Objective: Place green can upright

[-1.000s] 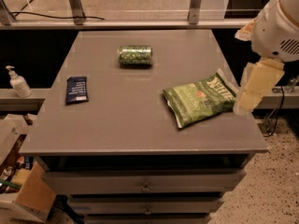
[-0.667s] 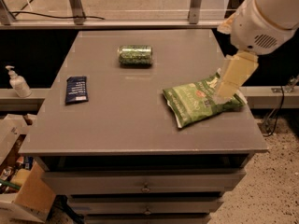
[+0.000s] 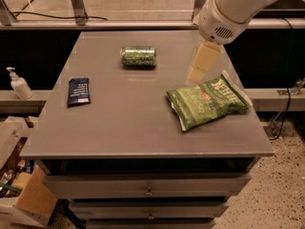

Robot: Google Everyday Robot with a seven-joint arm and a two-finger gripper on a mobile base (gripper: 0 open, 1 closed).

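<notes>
The green can (image 3: 138, 56) lies on its side on the grey table (image 3: 128, 113), toward the back, left of centre. It has a mottled green pattern, and its long axis runs left to right. My gripper (image 3: 196, 74) hangs from the white arm (image 3: 233, 8) that comes in from the upper right. It hovers above the table, to the right of the can and just behind the chip bag. It is apart from the can.
A green chip bag (image 3: 207, 104) lies flat at the right of the table. A dark blue packet (image 3: 78, 90) lies near the left edge. A soap dispenser (image 3: 19, 84) stands on a ledge to the left. Drawers (image 3: 147, 191) sit below the tabletop.
My arm has swung leftward from beyond the table's right edge to over the table, above the chip bag's back edge and nearer the can. The can, bag and packet have not moved.
</notes>
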